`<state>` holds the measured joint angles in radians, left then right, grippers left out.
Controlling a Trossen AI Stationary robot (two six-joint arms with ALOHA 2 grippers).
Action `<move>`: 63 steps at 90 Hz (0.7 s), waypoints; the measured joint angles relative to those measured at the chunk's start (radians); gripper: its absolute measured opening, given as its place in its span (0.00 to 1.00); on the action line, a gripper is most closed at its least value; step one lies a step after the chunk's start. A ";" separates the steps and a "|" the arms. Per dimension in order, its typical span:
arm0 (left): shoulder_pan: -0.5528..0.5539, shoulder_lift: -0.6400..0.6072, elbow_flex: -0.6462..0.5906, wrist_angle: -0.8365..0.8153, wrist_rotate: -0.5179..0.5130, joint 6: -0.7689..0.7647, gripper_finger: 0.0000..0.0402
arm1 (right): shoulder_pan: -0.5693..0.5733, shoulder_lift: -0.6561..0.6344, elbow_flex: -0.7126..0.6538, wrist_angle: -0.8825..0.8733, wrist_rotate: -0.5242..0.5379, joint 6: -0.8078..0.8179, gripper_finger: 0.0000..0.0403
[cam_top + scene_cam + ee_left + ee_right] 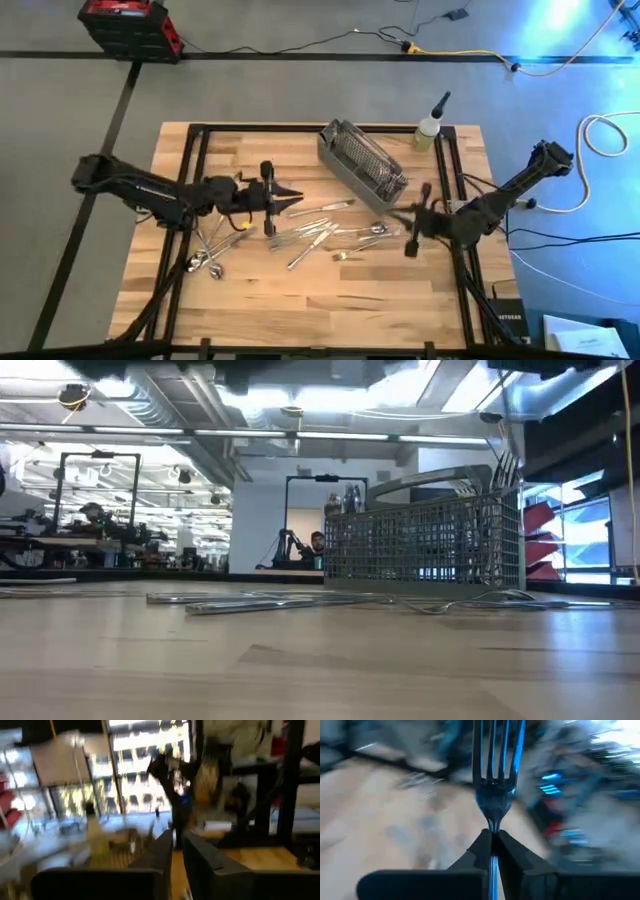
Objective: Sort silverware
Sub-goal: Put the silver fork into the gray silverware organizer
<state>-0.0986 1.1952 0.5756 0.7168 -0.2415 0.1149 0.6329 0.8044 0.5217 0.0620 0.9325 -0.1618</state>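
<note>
Loose silverware [320, 232] lies on the wooden table in front of the gray mesh basket [362, 160], with a few more pieces [208, 258] near the left arm. In the low view the silverware [280, 600] lies flat before the basket [430, 545]. My right gripper [398, 216] reaches in from the table's right, shut on a fork [492, 795]. My left gripper [297, 197] stands over the table left of the pile, pointing right, shut [177, 845] with nothing seen between its fingers. My right gripper pinches the fork between its two fingertips, on the top of the handle [492, 827] just behind the neck. The handle runs back along the fingers and the tines stick out ahead of them. The fork seems to be held above the table.
A small bottle with a dark nozzle [430, 130] stands at the far right corner beside the basket. A black frame [190, 180] runs along the table's edges. Bare wood lies along the near edge [320, 300].
</note>
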 joint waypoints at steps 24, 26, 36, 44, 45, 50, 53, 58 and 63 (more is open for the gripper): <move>-0.025 0.022 -0.225 0.234 -0.028 -0.181 0.04 | -0.159 0.002 -0.171 0.306 0.125 0.037 0.00; -0.029 0.022 -0.232 0.244 -0.031 -0.183 0.04 | -0.174 0.002 -0.188 0.310 0.126 0.056 0.00; -0.052 0.021 -0.245 0.259 -0.059 -0.181 0.04 | -0.243 0.003 -0.250 0.316 0.130 0.142 0.00; -0.064 0.021 -0.245 0.264 -0.062 -0.154 0.04 | -0.279 0.003 -0.293 0.343 0.119 0.163 0.00; -0.065 0.021 -0.245 0.266 -0.062 -0.151 0.04 | -0.282 0.003 -0.297 0.349 0.113 0.164 0.00; -0.069 0.021 -0.245 0.271 -0.062 -0.137 0.04 | -0.292 0.003 -0.306 0.362 0.092 0.176 0.00; -0.070 0.021 -0.245 0.269 -0.062 -0.134 0.04 | -0.295 0.003 -0.307 0.364 0.084 0.185 0.00; -0.072 0.021 -0.245 0.266 -0.062 -0.134 0.04 | -0.294 0.003 -0.307 0.364 0.067 0.189 0.00; -0.072 0.022 -0.245 0.260 -0.062 -0.145 0.04 | -0.293 0.003 -0.307 0.364 0.036 0.199 0.00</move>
<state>-0.1703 1.2170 0.3302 0.9769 -0.3030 -0.0302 0.3397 0.8074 0.2146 0.4259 0.9688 0.0375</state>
